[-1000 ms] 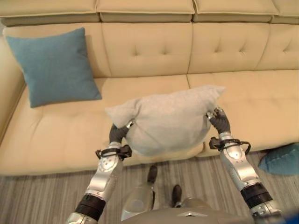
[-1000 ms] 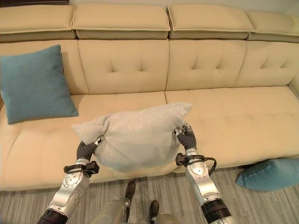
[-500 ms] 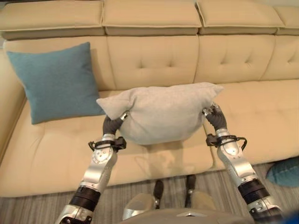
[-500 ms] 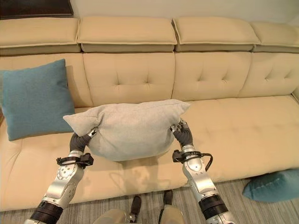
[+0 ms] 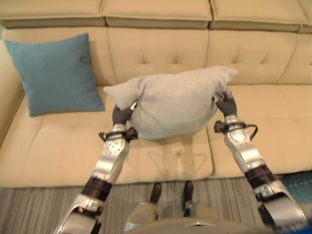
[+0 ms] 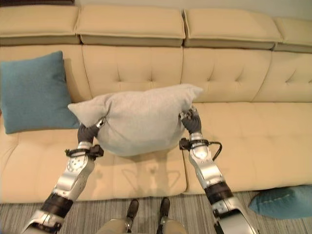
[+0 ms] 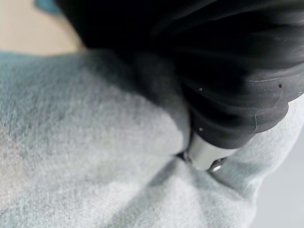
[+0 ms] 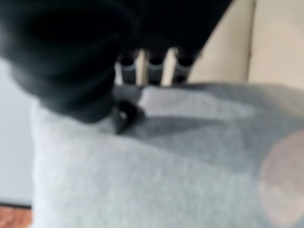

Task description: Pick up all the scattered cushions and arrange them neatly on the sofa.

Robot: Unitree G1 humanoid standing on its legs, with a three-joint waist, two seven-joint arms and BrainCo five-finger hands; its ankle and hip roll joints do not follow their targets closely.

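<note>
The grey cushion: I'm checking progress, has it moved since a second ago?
Yes. The grey cushion, gripped by the left hand and right hand, has risen from the sofa seat's front edge to overlap its backrest.

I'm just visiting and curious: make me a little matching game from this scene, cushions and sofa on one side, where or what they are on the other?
Things:
1. grey cushion
2. teal cushion on the sofa
3. teal cushion by the sofa's right end
4. sofa

Descriptions:
A. lying on the floor
B. beige and tufted
C. held up between left hand and right hand
D. leaning against the backrest

Pairs: 1-C, 2-D, 3-A, 4-B
</note>
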